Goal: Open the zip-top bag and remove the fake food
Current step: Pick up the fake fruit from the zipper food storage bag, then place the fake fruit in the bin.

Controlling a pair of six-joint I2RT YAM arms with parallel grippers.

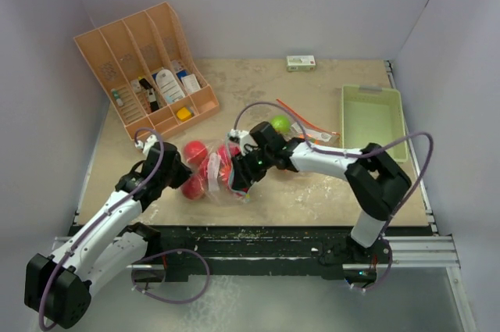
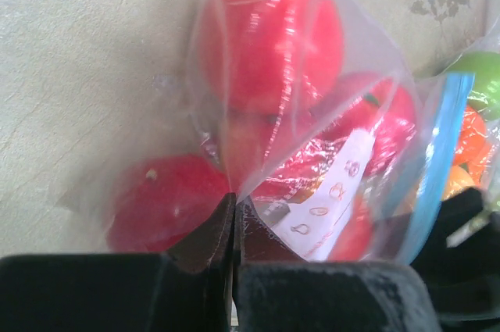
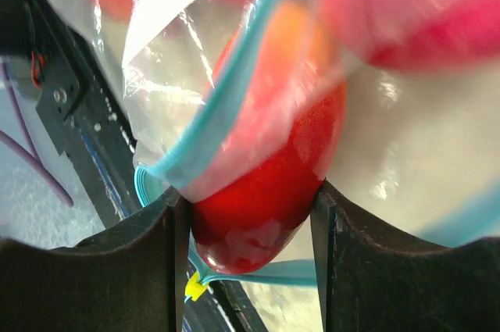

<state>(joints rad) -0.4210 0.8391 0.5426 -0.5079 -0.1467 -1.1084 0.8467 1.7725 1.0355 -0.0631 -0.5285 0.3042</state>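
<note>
The clear zip-top bag (image 1: pixel 212 174) lies mid-table, bulging with red fake food (image 1: pixel 195 151). My left gripper (image 1: pixel 176 173) is shut on the bag's thin film at its left end; the wrist view shows the film pinched between closed jaws (image 2: pixel 233 201), with red fruits (image 2: pixel 269 31) just beyond. My right gripper (image 1: pixel 238 176) is at the bag's open mouth. Its fingers press both sides of a glossy red fruit (image 3: pixel 258 223) that pokes out past the blue zip strip (image 3: pixel 226 105) and yellow slider (image 3: pixel 194 288). One green fruit (image 1: pixel 280 123) sits loose on the table behind the right wrist.
A pale green tray (image 1: pixel 373 90) stands at the right edge. A peach divided organiser (image 1: pixel 125 43) with small items is at the back left, and a small box (image 1: pixel 301 62) is by the back wall. The black front rail (image 1: pixel 266 238) runs just below the bag.
</note>
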